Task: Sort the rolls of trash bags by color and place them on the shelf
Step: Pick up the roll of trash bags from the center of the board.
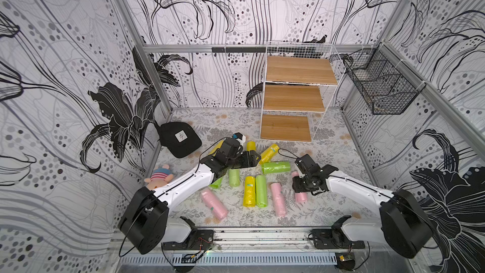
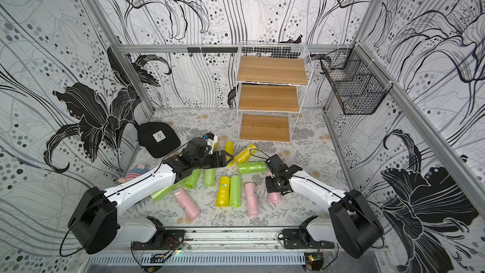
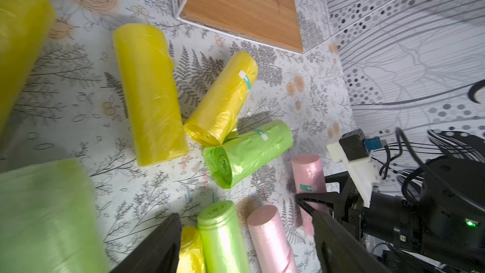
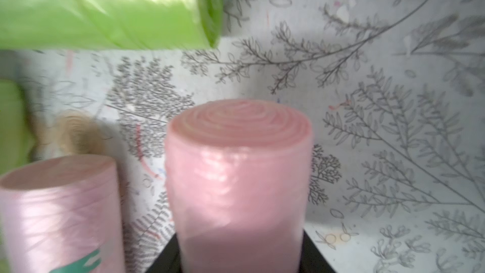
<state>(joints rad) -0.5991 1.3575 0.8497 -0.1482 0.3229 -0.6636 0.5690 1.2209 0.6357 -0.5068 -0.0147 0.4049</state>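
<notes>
While the left gripper [image 1: 254, 158] hangs wide and empty over the yellow rolls [image 1: 269, 153] in front of the shelf [image 1: 299, 70], the real work is on the other side. The right gripper [image 1: 300, 184] sits low on a pink roll [image 4: 238, 174], with a jaw against each flank. In the right wrist view the roll fills the gap between them, so I take it as gripped. It looks to be lying on the tabletop [image 1: 328, 206], not yet lifted.

All three tiers [image 1: 292, 98] are bare, so I'd say this is the first pick of the sort.

Next comes a straight lift. A second pink roll [image 4: 57, 206] lies just beside this one and a green roll [image 4: 105, 6] lies across ahead, and neither should be dragged along. Then it's a carry to the shelf at the back, with one tier chosen for pink. The thin plastic looks slippery, so the hold has to be firm.
</notes>
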